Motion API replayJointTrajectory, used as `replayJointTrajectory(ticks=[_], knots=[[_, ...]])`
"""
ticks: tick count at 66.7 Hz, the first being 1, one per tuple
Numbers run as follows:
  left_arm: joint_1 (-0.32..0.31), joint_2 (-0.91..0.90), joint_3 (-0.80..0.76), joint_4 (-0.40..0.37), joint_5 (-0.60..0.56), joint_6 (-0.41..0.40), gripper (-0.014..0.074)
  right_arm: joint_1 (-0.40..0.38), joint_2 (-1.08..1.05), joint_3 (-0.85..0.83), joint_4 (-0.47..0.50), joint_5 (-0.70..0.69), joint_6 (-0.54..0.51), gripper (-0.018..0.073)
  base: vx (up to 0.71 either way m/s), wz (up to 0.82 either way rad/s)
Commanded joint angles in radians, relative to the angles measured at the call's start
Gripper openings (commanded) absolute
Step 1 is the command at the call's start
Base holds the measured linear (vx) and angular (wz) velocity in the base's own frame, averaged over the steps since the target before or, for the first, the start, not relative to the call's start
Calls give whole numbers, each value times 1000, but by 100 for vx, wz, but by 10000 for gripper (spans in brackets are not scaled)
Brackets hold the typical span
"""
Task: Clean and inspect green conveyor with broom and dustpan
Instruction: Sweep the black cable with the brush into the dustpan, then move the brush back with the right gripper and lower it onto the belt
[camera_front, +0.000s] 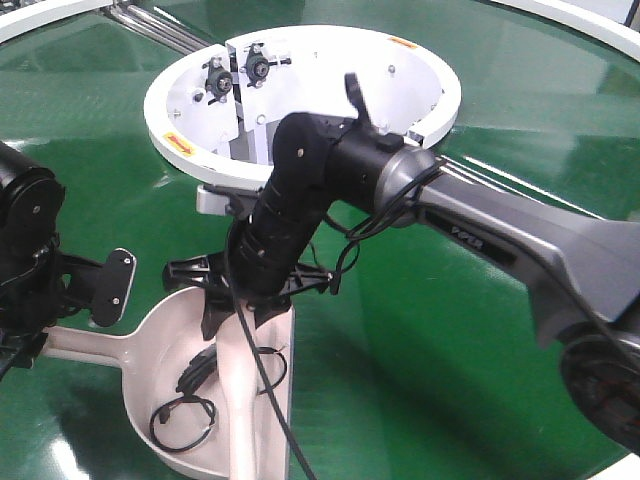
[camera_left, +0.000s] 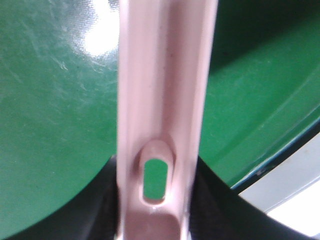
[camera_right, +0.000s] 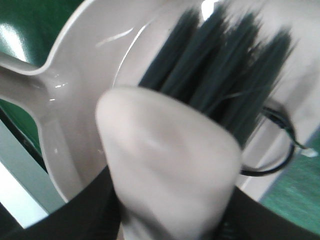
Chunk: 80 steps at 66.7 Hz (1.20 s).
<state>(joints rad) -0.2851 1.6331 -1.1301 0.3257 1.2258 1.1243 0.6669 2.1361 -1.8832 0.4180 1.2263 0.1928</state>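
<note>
Lower left of frame: right gripper (camera_front: 250, 295) clamped on the broom (camera_front: 243, 410), held over the dustpan (camera_front: 150, 340), whose handle the left gripper (camera_left: 154, 210) pinches. Best hold the pan's lip flat on the green conveyor (camera_front: 420, 340).

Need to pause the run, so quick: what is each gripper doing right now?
Left gripper: closed on the dustpan handle.
Right gripper: closed on the broom, held over the dustpan.

Close-up: dustpan (camera_left: 165, 75) handle over green conveyor (camera_left: 55, 125).
Pale handle runs vertically mid-frame, slot hole (camera_left: 155, 178) near bottom showing green through. Dark left tool (camera_left: 155, 225) fingers (camera_left: 97, 210) flank its base. White strip (camera_left: 295, 195) lower right.
</note>
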Motion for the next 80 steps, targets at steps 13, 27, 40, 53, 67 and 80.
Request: replayJointTrajectory(ticks=[13,27,40,53,67,80], knots=[[-8,-34,-29,-3,19,-12,-25,-55,-204,89,-11,56,-78,-3,0,0],[-8,-34,-29,-3,19,-12,-25,-154,-333,290,8,56,-193,-3,0,0],[-8,-34,-29,-3,19,-12,-25,-299,-405,415,64,56,-309,-3,0,0],[-8,-34,-29,-3,19,-12,-25,-409,-396,437,84,56,-378,-3,0,0],[-8,-34,-29,-3,19,-12,-24,-468,-333,437,110,56,-409,-3,0,0],[-8,-34,-29,-3,19,-12,-24,-473,-246,437,135,56,-437,-3,0,0]])
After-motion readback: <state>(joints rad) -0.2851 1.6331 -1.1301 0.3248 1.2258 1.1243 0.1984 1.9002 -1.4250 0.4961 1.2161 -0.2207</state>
